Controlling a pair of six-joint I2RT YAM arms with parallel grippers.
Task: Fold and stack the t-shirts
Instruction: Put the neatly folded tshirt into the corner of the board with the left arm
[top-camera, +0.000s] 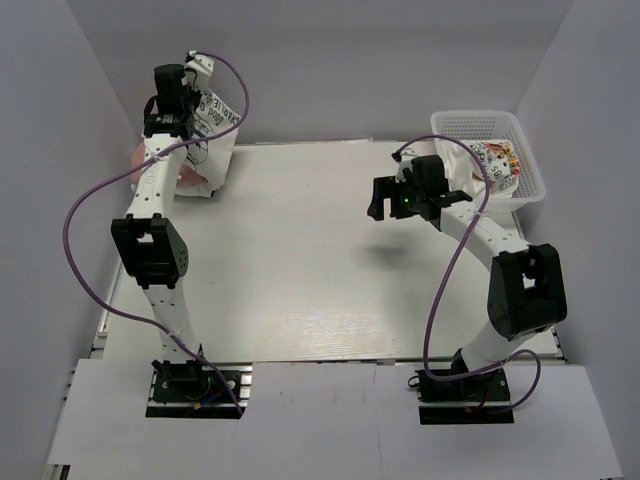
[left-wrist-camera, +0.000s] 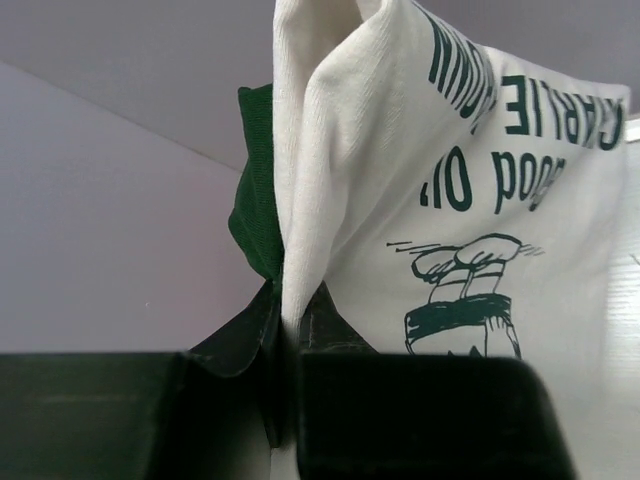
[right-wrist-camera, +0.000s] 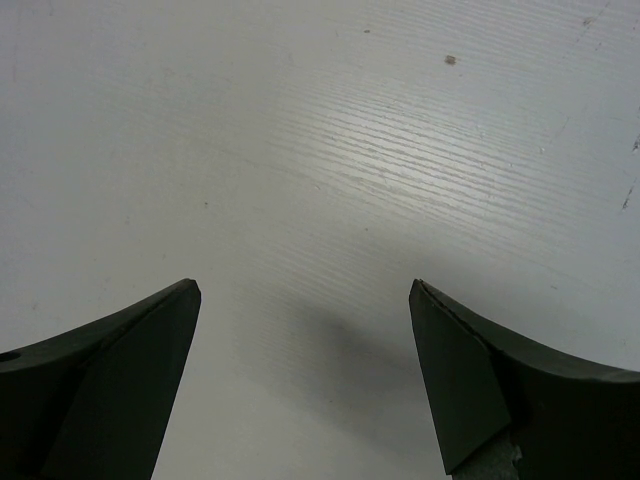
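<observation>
Where the left fingers (left-wrist-camera: 420, 420) met, they were pressed shut on a bunched fold of the white t-shirt (left-wrist-camera: 450, 200), and a tongue of its dark green sleeve (left-wrist-camera: 255, 200) was caught in the same pinch; the cloth rose from between them in a narrow ridge and spread out to the right, its printed lettering reading upside down in the wrist view. Seen from above, that shirt hung lifted at the far left corner of the surface (top-camera: 300, 270), close against the left arm, and its lower edge seemed to reach the surface; a patch of the salmon-pink t-shirt (top-camera: 137, 158) showed just beside the arm at the left edge.

The right fingers (right-wrist-camera: 100, 390) were spread wide and held nothing; they hovered over bare surface right of the middle, well apart from the lifted shirt and near a white basket (top-camera: 530, 190) in the far right corner, where more printed cloth (top-camera: 497, 160) lay.

The risks lay mostly in the grip; a gathered fold with the sleeve mixed in, rather than a clean hem or shoulder, would probably let the shirt hang twisted, so it could land creased or crooked when lowered. The pinch looked narrow, so a quick swing might pull the cloth free; and a trailing lower edge could drag across the pink shirt and disturb it. With only one side held, spreading the shirt flat would likely need the right fingers to cross over first.
</observation>
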